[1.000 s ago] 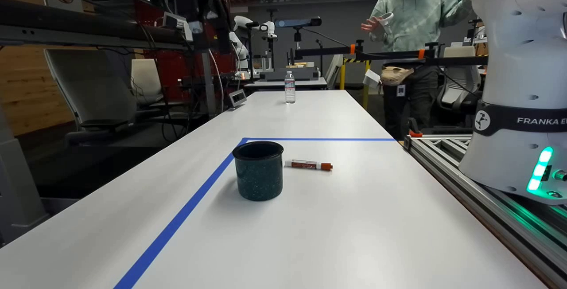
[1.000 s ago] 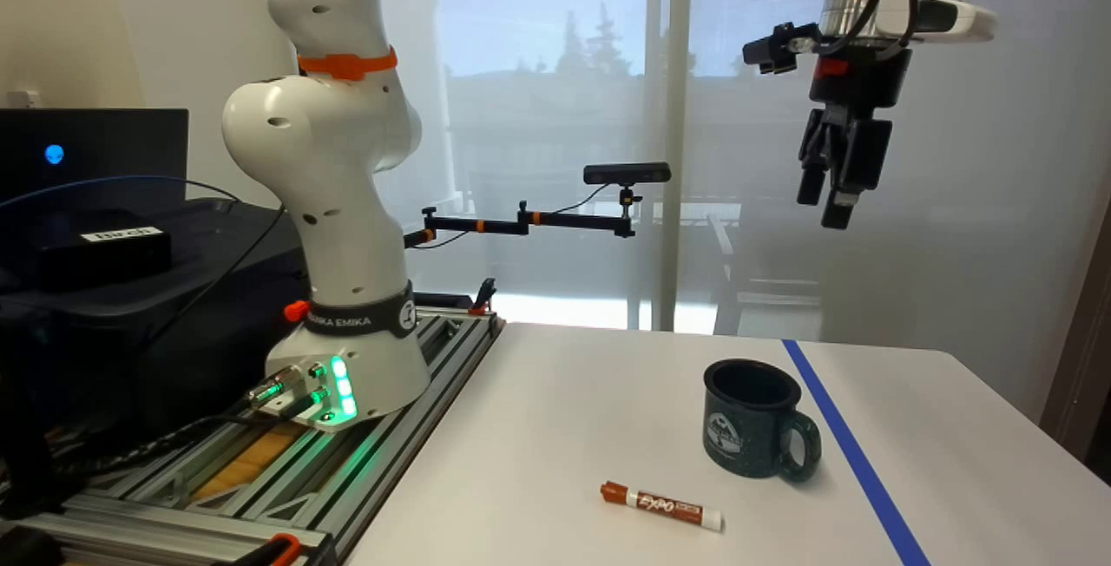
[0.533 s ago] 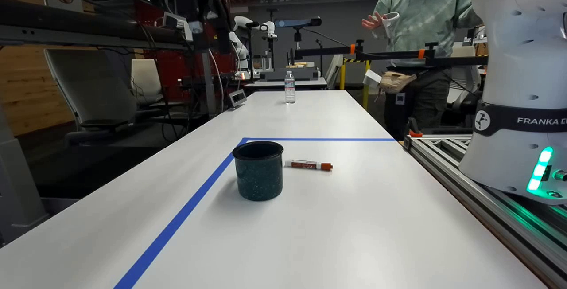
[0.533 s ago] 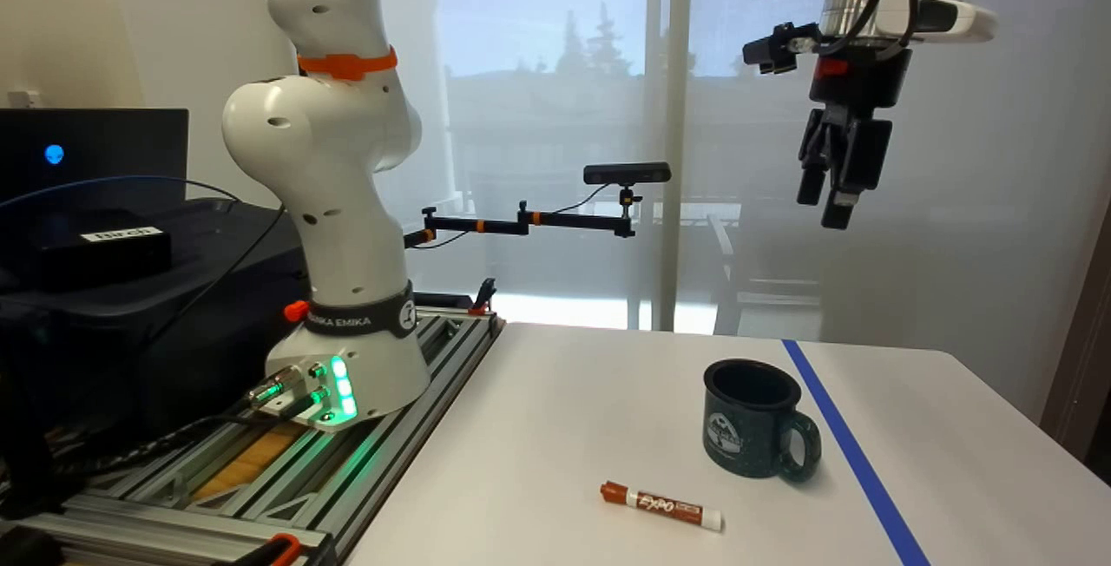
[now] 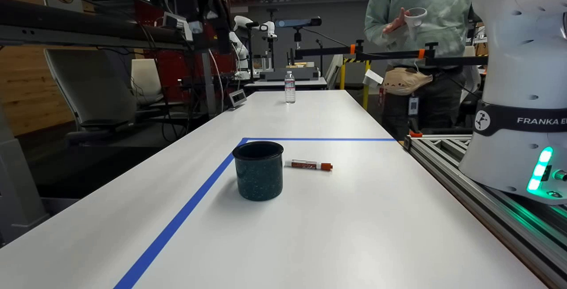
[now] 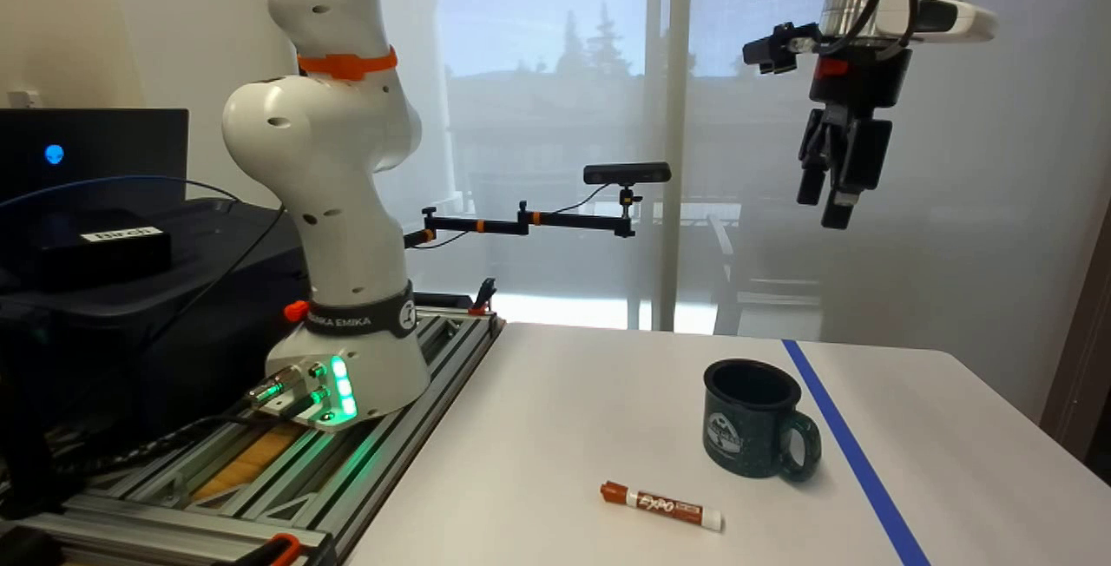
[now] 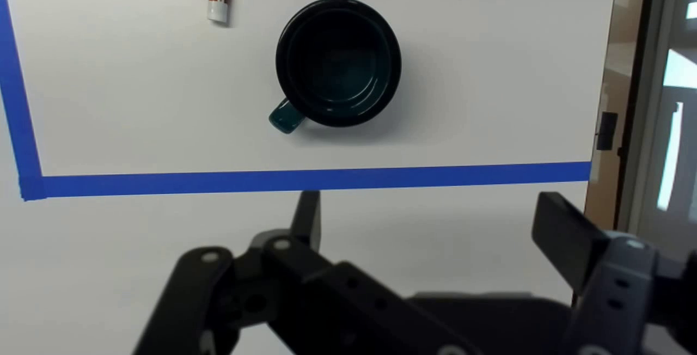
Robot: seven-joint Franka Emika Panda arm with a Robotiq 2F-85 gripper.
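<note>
Person [image 5: 443, 32] shifted, EXPO marker [image 6: 661, 506] lying near mug [image 6: 753, 427]

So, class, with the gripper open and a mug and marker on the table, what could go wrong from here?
The mug has a handle jutting out, which the open gripper might snag if lowered there. The marker lies on its side and could roll if brushed. The wrist view cuts off one end of it, so lining up by that view alone may mislead.
</note>
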